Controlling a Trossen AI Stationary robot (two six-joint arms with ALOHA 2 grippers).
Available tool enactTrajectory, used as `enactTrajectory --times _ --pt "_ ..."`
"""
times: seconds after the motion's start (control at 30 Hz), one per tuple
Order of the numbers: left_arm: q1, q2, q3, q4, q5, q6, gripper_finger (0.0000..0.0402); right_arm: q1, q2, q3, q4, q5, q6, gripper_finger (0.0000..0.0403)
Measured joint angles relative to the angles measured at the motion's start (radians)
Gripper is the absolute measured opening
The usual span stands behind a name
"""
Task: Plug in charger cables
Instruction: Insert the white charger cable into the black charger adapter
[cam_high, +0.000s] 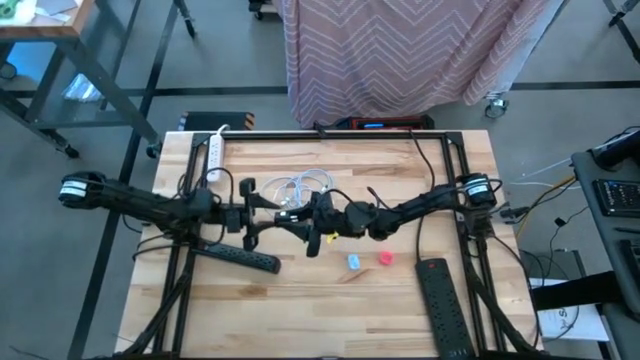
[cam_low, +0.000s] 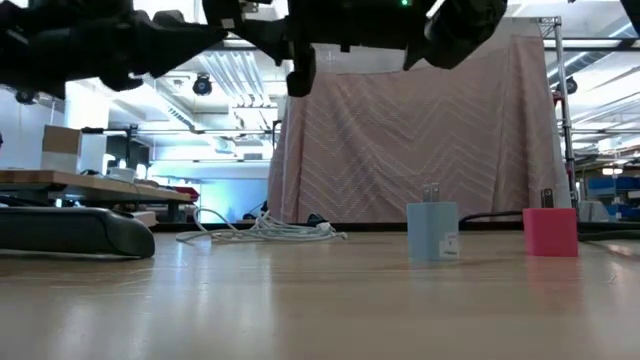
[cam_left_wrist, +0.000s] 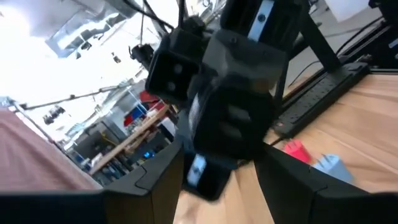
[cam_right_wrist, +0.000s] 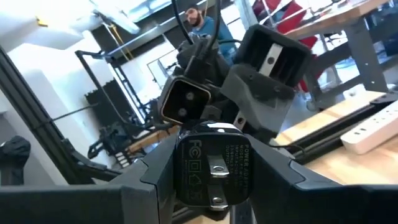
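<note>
Above the worktop (cam_high: 300, 300), the right pincer (cam_right_wrist: 211, 186) grips a black plug (cam_right_wrist: 211, 163), facing the left pincer (cam_high: 300, 222); whether that one is open, I cannot tell. White cables (cam_high: 300, 188) lie behind them; blue block (cam_high: 353, 262) and red block (cam_high: 385, 258) stand nearer the front.

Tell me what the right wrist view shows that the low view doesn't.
Only the right wrist view shows the black plug held between the right pincer fingers, prongs facing the camera, plus the white power strip and a person in the background. Only the low view shows the blue block and pink block standing on the table, and the coiled white cords. Both show the wooden table.
</note>
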Motion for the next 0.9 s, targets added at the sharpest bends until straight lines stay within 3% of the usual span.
enactTrajectory --times 0.37,0.67,0.9 --pt "-0.064 0.083 0.148 -0.043 0.016 0.105 0.0178 -0.012 0.01 0.019 0.029 -0.027 0.062 0.0136" --pt "-0.076 0.073 0.158 -0.056 -0.031 0.1 0.0139 -0.015 0.01 0.018 0.049 -0.066 0.126 0.0142" --pt "-0.08 0.081 0.163 -0.083 -0.045 0.022 0.0139 -0.016 0.008 0.017 -0.001 -0.071 0.089 0.0161"
